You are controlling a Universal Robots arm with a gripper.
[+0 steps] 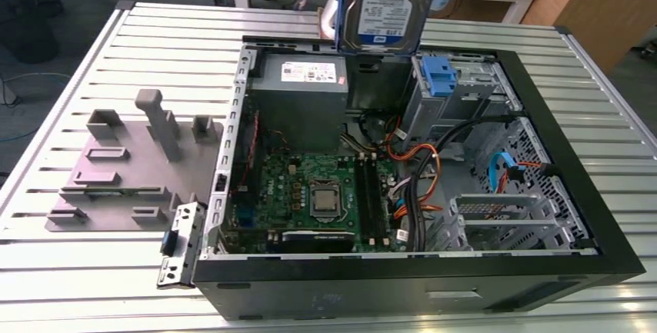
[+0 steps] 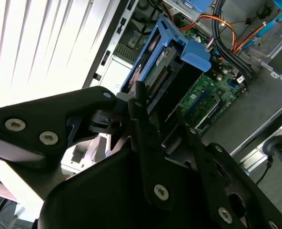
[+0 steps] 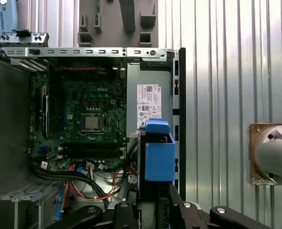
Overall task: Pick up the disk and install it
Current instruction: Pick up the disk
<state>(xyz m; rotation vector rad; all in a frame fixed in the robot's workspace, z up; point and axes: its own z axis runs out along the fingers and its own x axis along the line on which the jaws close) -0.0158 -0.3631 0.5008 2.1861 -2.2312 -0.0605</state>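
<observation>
The gripper (image 2: pixel 155 114), clamped on the disk (image 1: pixel 385 2) hanging upright above the power supply (image 1: pixel 300 79), should hold it square and clear of the cables (image 1: pixel 423 158) near that supply.

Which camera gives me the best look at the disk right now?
The exterior view: the disk hangs above the case, label facing the camera. Both wrist views show it edge-on, mostly its blue carrier.
</observation>
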